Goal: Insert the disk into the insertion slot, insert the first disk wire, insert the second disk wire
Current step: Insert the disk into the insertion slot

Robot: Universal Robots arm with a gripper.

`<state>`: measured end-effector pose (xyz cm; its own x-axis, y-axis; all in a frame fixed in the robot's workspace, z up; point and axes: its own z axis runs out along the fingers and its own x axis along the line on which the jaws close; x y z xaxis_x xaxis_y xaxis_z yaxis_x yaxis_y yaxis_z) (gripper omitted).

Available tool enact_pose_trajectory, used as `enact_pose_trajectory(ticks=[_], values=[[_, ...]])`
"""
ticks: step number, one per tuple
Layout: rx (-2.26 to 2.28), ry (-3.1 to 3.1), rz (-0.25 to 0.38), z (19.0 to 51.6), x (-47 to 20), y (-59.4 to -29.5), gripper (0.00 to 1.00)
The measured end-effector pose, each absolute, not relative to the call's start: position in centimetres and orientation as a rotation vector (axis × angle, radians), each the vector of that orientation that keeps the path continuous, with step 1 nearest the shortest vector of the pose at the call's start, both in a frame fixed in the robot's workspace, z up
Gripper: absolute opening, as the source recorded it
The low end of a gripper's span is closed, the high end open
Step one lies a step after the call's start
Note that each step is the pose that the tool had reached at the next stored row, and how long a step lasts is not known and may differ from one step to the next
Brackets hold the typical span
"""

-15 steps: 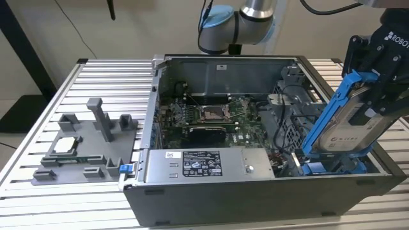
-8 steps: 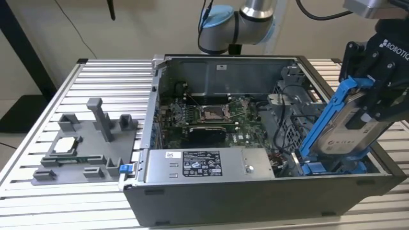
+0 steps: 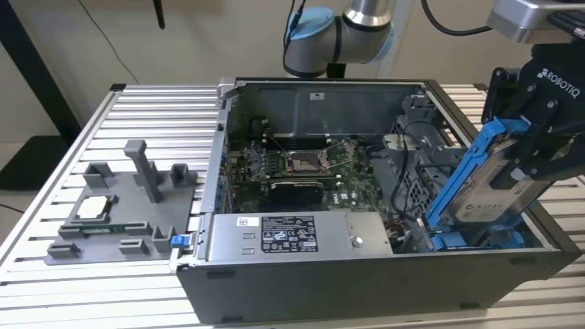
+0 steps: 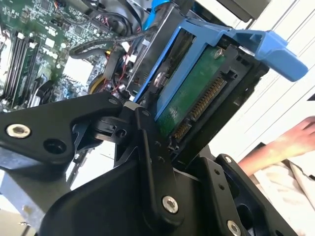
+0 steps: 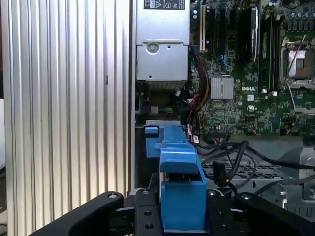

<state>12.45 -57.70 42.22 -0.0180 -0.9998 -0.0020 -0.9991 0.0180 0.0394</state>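
The disk (image 3: 494, 179), in its blue carrier, stands steeply tilted at the case's (image 3: 366, 288) near corner on the exterior view's right. Its lower end reaches down into the case at the blue rails of the slot (image 3: 457, 241), and its upper end rises above the case rim. How far it has entered the slot I cannot tell. The pincer (image 3: 533, 159) is clamped on the disk's upper part; in the first wrist view its black fingers (image 5: 220, 214) press on either side of the carrier. In the second wrist view the disk's green board and connector edge face up. Inside the case, the motherboard (image 3: 292, 168) lies across the floor, and the power supply (image 3: 297, 235) sits along the near wall, just beside the slot. Outside the case, on the table (image 3: 146, 110) to the exterior view's left, stands a grey fixture (image 3: 137, 199). A person's hand (image 4: 288, 143) rests outside the case in the second wrist view.
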Motion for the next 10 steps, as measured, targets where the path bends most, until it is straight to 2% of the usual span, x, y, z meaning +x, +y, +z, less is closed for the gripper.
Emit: enact_pose_trajectory(ticks=[10], values=[[2.197, -2.236, -0.079, 41.1, 12.8, -57.7, 0.0]])
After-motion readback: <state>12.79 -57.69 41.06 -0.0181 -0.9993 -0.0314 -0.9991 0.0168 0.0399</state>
